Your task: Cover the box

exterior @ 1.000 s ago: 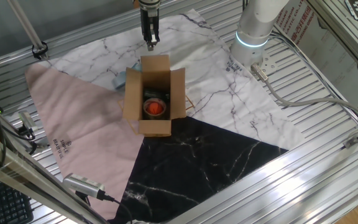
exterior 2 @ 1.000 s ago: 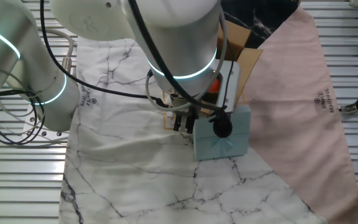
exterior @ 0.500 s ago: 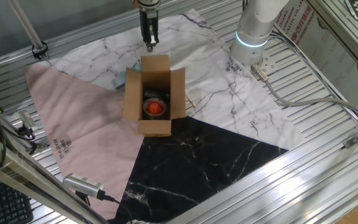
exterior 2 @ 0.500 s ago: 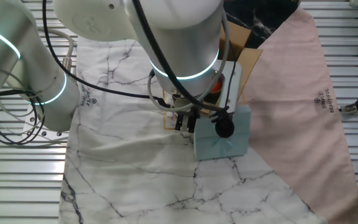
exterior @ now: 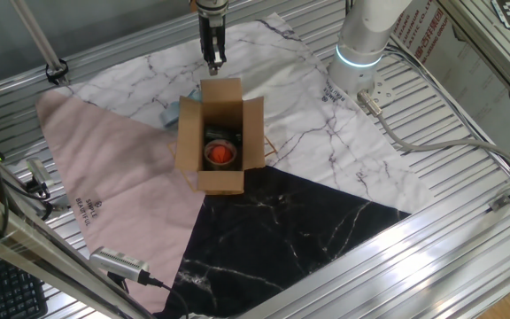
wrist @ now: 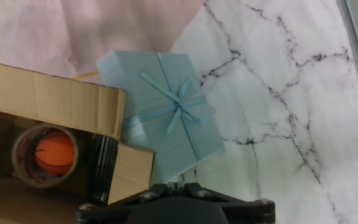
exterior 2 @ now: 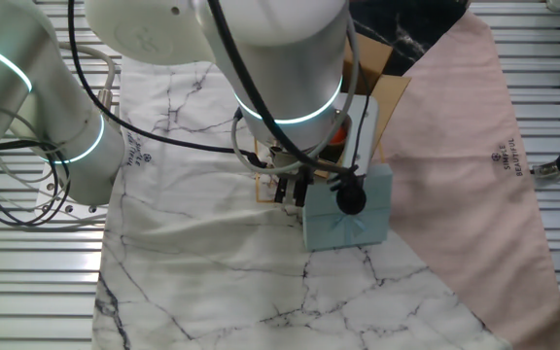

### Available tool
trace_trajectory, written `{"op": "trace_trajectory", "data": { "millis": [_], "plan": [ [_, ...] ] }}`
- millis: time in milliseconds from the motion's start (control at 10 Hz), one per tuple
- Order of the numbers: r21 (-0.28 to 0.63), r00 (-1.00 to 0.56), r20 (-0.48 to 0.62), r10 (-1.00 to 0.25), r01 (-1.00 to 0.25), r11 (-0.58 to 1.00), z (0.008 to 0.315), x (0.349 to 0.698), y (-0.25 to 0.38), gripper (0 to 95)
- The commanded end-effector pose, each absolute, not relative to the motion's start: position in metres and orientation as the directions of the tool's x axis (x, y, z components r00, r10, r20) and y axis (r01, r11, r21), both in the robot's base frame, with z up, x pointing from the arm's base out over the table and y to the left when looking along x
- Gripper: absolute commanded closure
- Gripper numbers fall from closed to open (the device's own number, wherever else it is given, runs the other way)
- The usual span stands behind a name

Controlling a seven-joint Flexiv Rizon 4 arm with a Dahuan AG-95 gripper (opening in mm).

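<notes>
Barely any movement since a second ago; the claw (exterior: 212, 62), seemingly pinched together, should drop behind the box's (exterior: 219, 135) far flap and push forward.

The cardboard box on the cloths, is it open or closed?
Open: the box has its flaps standing up and out, with an orange ball visible inside.

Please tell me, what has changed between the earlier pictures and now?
Almost nothing. In the other fixed view the arm shifted very slightly between the first earlier picture and the next; since then it holds. The gripper still hovers behind the box, whose flaps stay open. The blue gift box has not moved.
</notes>
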State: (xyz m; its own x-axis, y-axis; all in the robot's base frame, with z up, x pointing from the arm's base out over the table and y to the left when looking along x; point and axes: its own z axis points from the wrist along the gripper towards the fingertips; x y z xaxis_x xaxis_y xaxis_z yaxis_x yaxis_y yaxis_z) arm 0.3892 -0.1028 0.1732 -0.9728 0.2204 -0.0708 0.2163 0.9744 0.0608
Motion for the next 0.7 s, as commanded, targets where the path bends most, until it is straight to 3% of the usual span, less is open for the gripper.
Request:
{"op": "trace_trajectory", "data": {
  "millis": [100,700],
  "plan": [
    [0.058,-0.973,-0.069,0.222,0.218,0.974,0.1737,0.3898,-0.1014,95.0],
    [0.052,-0.973,-0.065,0.222,0.219,0.974,0.1726,0.3931,-0.0964,95.0]
  ]
}}
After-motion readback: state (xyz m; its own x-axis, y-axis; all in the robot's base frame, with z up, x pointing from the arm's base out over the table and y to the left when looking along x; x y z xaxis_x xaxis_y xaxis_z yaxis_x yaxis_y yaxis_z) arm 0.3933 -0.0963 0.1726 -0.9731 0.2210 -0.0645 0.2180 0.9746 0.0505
